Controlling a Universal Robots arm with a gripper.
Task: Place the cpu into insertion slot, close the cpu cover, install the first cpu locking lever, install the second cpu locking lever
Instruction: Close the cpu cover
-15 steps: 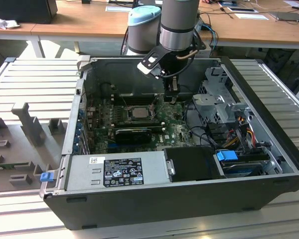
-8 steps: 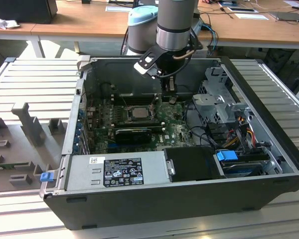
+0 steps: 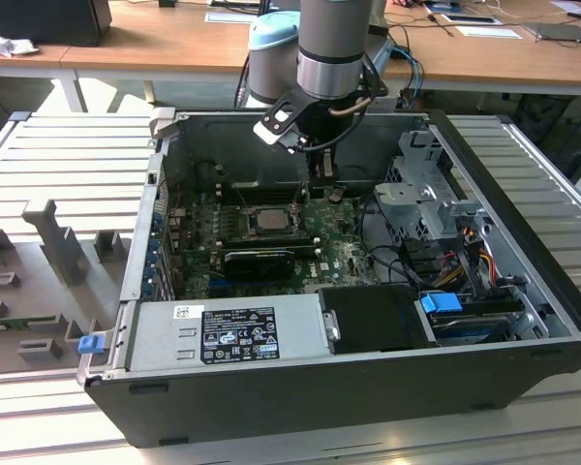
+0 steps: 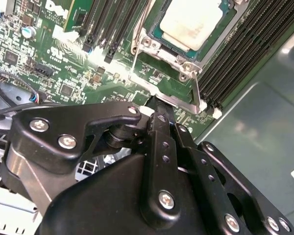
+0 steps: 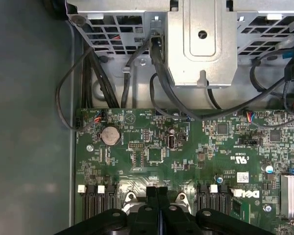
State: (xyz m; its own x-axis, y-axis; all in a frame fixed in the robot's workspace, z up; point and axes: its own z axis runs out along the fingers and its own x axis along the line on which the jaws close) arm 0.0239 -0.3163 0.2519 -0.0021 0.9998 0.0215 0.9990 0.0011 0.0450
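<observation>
Open computer case [image 3: 271, 392] lying on its side, with the motherboard [image 3: 344, 254] and power supply [image 3: 234, 331] inside. The cpu [image 3: 269, 219] sits in its socket, and the cpu cover [image 4: 169, 55] stands raised. The gripper [image 3: 321, 176] hangs low just beside the socket, fingers pressed together. In the second wrist view its tips meet the socket's edge. The first wrist view adds the drive cage [image 5: 201, 44] and black cables [image 5: 88, 88].

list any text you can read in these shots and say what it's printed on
label on the power supply: print too small to read
sticker on the circuit board: too small to read
white logo on the circuit board: DELL
tiny white codes beside the board's parts: too small to read
</observation>
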